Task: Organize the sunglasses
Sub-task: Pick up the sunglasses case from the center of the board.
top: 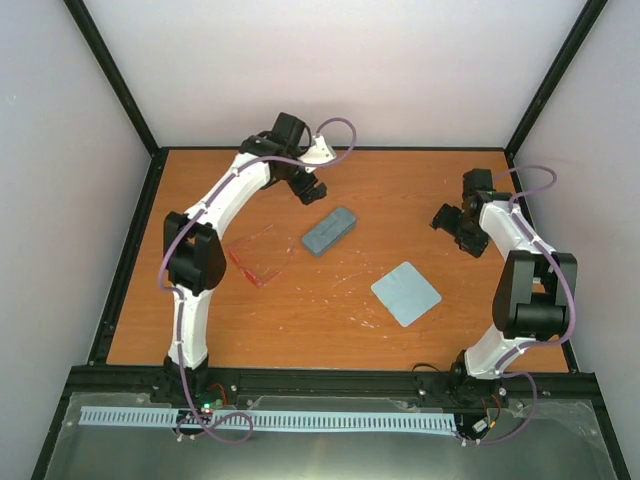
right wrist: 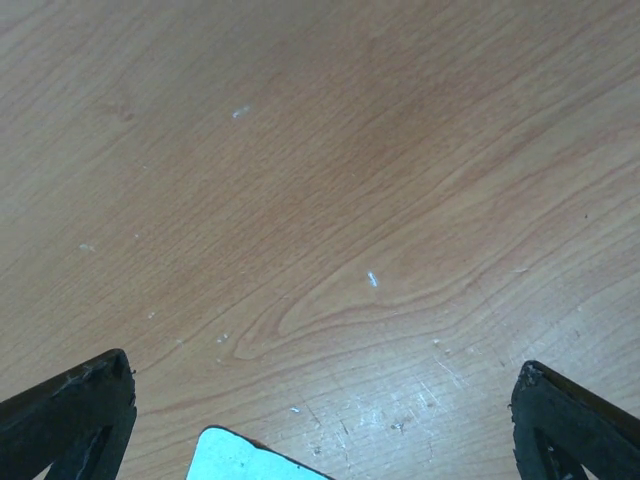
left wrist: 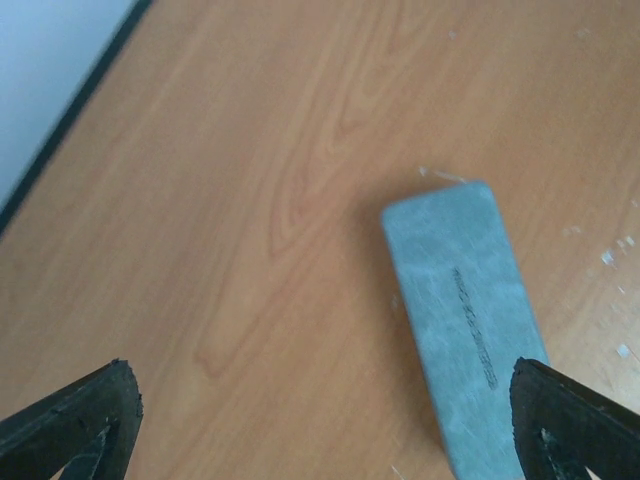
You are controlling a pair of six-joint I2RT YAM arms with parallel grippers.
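The pinkish-red see-through sunglasses (top: pixel 260 256) lie on the wooden table at the left, beside my left arm's elbow. The grey-blue case (top: pixel 329 230) lies shut near the table's middle, and it also shows in the left wrist view (left wrist: pixel 460 310). My left gripper (top: pixel 306 189) is open and empty, hovering just behind and left of the case. The pale blue cloth (top: pixel 406 292) lies flat right of centre; its corner shows in the right wrist view (right wrist: pixel 250 457). My right gripper (top: pixel 455 226) is open and empty, above bare wood behind the cloth.
A black frame (top: pixel 130 240) edges the table, with pale walls behind and at both sides. Bare wood (top: pixel 400 190) lies between the two grippers.
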